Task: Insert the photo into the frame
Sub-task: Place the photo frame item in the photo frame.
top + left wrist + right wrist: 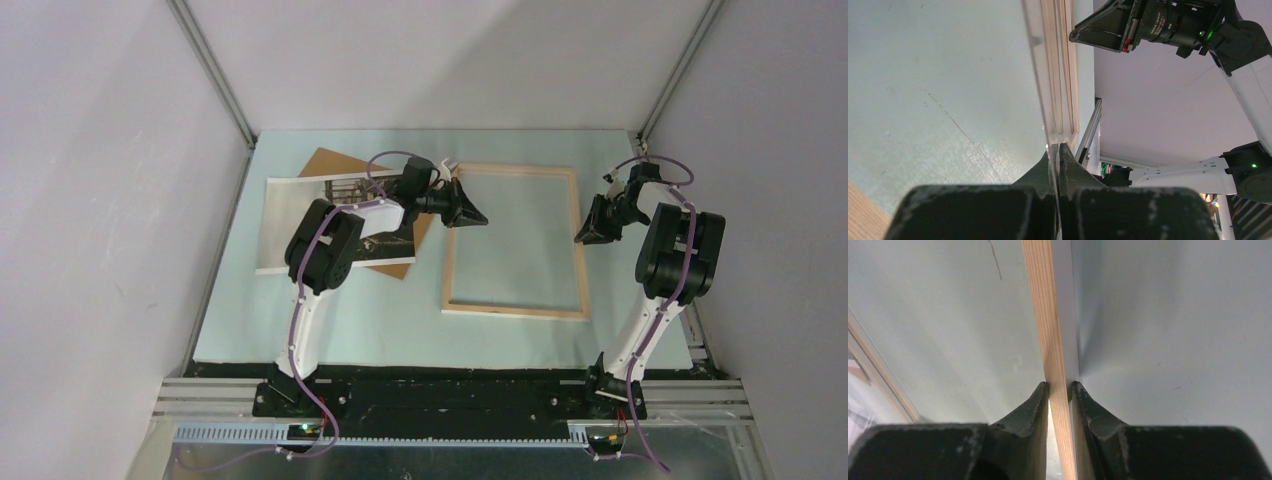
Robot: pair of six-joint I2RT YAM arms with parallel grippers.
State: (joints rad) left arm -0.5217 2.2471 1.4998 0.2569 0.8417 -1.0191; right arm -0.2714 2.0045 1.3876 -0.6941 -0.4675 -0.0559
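Right wrist, frame gripped in right pincer

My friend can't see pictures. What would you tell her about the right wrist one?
The right tool's two dark fingers pinch one rail of the frame, a tip on each side. The rail is pale grained wood with a white strip, running up the picture over the light table.

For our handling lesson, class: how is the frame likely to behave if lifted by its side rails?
The frame is probably stiff: its rails look like solid wood. Likely light for its size: narrow rails around a clear middle. The thin clear edge pinched in the left gripper may flex or crack.
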